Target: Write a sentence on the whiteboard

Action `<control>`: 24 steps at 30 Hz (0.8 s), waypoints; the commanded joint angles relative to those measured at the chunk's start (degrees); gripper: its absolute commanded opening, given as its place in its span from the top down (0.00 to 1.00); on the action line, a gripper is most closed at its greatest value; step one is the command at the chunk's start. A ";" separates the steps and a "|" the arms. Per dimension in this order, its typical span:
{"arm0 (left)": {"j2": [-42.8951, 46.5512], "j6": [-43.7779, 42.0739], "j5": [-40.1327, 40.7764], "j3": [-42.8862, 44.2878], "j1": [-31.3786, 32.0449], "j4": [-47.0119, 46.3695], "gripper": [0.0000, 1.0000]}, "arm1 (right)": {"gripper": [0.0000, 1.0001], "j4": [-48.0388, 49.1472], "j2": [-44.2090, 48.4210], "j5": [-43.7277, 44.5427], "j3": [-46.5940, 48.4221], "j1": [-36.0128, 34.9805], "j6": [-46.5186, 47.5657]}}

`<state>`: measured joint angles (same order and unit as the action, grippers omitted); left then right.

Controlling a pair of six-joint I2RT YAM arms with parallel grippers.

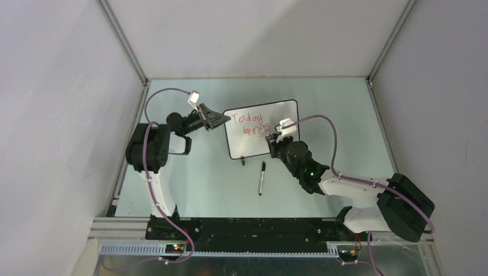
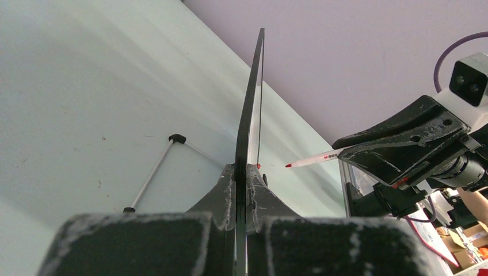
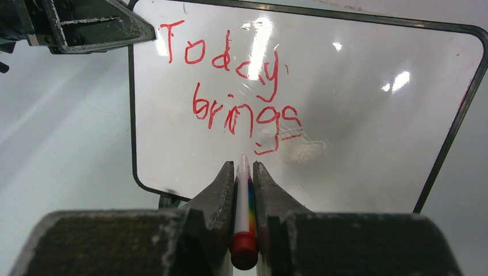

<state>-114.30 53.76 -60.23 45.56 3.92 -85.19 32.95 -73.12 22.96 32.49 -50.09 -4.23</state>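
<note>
Right arm: reaching from the near right corner leftward across the table (image 1: 190,178), elbow low and wrist over the board's near right part. The right gripper (image 3: 243,167) is pinching a red marker (image 3: 244,201) tightly between nearly closed jaws, tip pointing at the board, just off its face in the left wrist view.

Black pen (image 1: 262,177): lying loose on the table, just in front of the board.

Whiteboard (image 3: 357,115): raised above mid-table, face up to the overhead camera. It is tilted, not lying flat. The right wrist is covering its near right corner from above.

Sentence (image 3: 241,86): reading "Today brings" in red, two lines, upper left.

Left arm: folding inward from the left. The left gripper (image 2: 241,172) is clamping the whiteboard's left edge, jaws fully closed on the frame.
</note>
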 commanded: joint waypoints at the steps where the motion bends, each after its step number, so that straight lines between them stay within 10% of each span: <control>1: -0.70 -1.10 -0.26 2.16 -0.94 -2.82 1.00 | 1.00 1.36 1.37 1.84 2.24 -0.29 0.90; 24: -3.59 2.69 -2.26 6.03 -2.28 -2.70 1.00 | 1.00 1.01 4.23 0.33 0.66 2.71 0.50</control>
<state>-117.14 56.62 -63.09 49.74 2.31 -85.06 30.61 -68.31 25.12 32.49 -47.40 -4.27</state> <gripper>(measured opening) 0.033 0.151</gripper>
